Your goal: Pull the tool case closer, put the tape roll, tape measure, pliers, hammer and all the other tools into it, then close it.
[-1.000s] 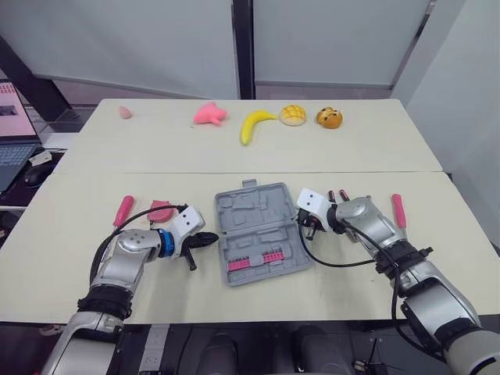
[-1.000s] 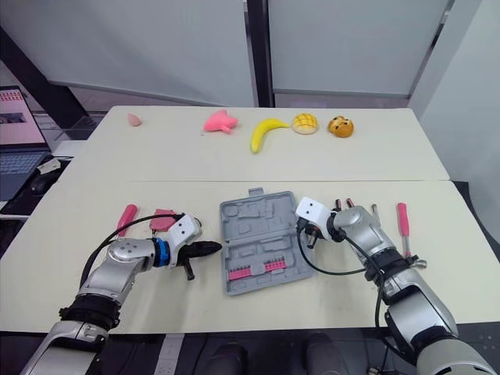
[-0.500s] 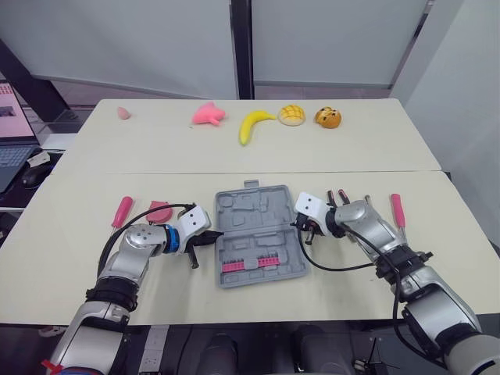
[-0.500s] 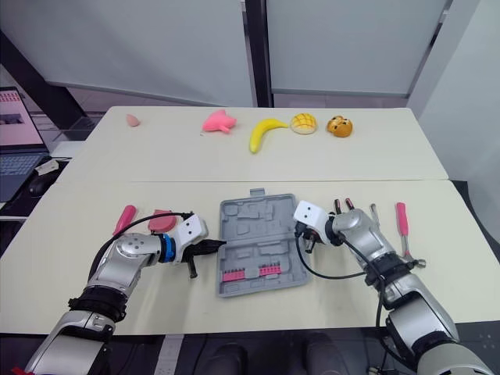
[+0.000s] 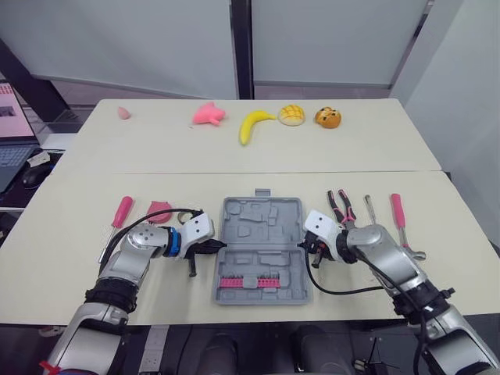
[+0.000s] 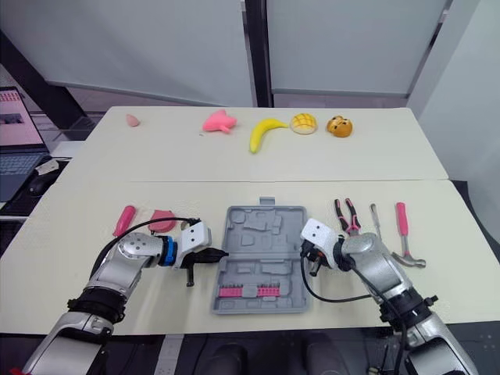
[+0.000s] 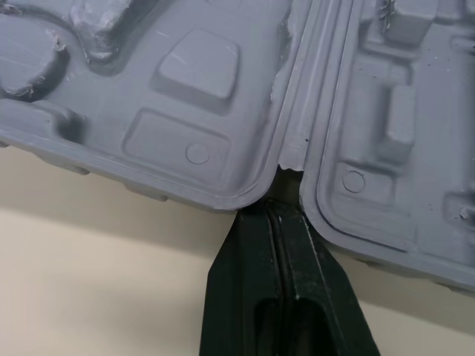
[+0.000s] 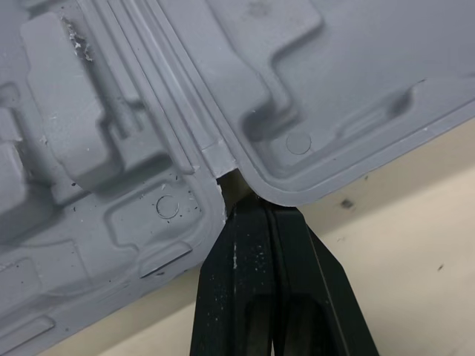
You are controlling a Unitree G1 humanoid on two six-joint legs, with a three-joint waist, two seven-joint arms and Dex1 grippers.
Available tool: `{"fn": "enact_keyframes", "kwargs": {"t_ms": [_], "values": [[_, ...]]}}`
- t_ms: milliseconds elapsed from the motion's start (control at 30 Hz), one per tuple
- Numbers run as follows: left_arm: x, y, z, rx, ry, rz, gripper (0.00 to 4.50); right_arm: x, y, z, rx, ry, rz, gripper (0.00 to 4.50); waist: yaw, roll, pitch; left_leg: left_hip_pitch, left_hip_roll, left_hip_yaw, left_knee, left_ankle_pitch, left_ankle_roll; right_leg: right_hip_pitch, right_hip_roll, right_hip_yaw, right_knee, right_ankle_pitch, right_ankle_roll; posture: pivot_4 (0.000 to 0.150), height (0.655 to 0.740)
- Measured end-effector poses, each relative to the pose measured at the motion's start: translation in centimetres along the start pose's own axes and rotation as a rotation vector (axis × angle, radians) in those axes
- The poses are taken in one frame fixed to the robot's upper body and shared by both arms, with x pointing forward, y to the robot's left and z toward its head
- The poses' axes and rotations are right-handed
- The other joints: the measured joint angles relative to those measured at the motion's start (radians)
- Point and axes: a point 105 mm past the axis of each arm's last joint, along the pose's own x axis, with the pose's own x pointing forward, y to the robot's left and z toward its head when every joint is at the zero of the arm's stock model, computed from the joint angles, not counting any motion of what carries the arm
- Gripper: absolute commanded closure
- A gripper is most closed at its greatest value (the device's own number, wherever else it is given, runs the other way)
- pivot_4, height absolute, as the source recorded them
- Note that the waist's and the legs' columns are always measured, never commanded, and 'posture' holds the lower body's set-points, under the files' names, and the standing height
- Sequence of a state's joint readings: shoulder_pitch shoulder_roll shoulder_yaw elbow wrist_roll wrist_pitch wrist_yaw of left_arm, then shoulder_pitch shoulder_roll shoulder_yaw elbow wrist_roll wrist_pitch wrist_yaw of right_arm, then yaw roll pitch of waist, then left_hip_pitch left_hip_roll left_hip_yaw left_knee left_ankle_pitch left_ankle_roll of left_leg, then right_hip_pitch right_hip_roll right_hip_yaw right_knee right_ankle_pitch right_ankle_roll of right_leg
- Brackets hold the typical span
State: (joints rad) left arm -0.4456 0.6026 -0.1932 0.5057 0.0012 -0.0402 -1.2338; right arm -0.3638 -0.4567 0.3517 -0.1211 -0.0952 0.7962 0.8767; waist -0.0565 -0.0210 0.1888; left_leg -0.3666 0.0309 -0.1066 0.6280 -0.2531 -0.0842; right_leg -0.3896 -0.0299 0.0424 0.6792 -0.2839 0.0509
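The grey tool case [image 5: 262, 248] lies open near the table's front edge, with a row of red bits [image 5: 251, 282] in its near half. My left gripper [image 5: 214, 248] is shut, its tip pressed into the hinge notch on the case's left side [image 7: 223, 189]. My right gripper [image 5: 307, 248] is shut too, its tip in the hinge notch on the right side [image 8: 215, 159]. Red-and-black pliers [image 5: 341, 207], a thin metal tool [image 5: 369, 209] and a red-handled hammer [image 5: 398, 209] lie to the right. A red-handled tool [image 5: 122, 212] and a pink object [image 5: 159, 211] lie to the left.
A metal tool head [image 5: 412, 253] lies beside my right forearm. On the far table sit a pink toy [image 5: 209, 114], a banana [image 5: 254, 123], a bun [image 5: 292, 114] and an orange toy [image 5: 329, 118]. A laptop [image 5: 12, 133] stands at the far left.
The case has slid toward the front edge and turned square to it, both grippers moving with it at its sides. The pliers now lie uncovered behind the right gripper.
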Motion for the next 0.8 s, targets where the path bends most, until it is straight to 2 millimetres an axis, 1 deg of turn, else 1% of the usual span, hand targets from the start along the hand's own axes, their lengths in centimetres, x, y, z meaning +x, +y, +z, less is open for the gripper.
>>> {"fn": "enact_keyframes", "kwargs": {"t_ms": [233, 433, 667, 800], "values": [[0.0, -1.2, -0.1, 0.004, 0.022, -0.065, 4.50, -0.6, 1.3, -0.7, 0.045, 0.011, -0.010, 4.49, 0.000, 0.000, 0.000, 0.000, 0.000, 0.000, 0.000, 0.000, 0.000, 0.000, 0.000, 0.000, 0.000, -0.001, 0.002, 0.150, 0.7400], [-0.3, -1.7, -0.3, 0.014, 0.037, -0.073, 4.50, -0.4, 1.8, -0.7, 0.059, 0.015, 0.000, 4.49, -0.001, 0.000, 0.000, 0.000, 0.000, 0.000, 0.000, 0.000, 0.000, 0.000, 0.000, 0.000, 0.000, -0.001, 0.002, 0.150, 0.7400], [-0.7, -2.6, -0.7, -0.009, 0.058, -0.075, 4.50, -0.3, 2.4, -0.6, 0.053, 0.019, 0.021, 4.49, -0.001, 0.000, 0.000, 0.001, 0.000, 0.000, 0.000, 0.000, 0.000, 0.000, 0.000, 0.000, 0.000, -0.002, 0.003, 0.150, 0.7400], [-0.8, -2.7, -0.8, -0.021, 0.061, -0.073, 4.50, -0.3, 2.7, -0.7, 0.049, 0.024, 0.030, 4.49, -0.001, 0.000, 0.000, 0.001, 0.000, 0.000, 0.000, 0.000, 0.000, 0.000, 0.000, 0.000, 0.000, -0.002, 0.003, 0.150, 0.7400]]}}
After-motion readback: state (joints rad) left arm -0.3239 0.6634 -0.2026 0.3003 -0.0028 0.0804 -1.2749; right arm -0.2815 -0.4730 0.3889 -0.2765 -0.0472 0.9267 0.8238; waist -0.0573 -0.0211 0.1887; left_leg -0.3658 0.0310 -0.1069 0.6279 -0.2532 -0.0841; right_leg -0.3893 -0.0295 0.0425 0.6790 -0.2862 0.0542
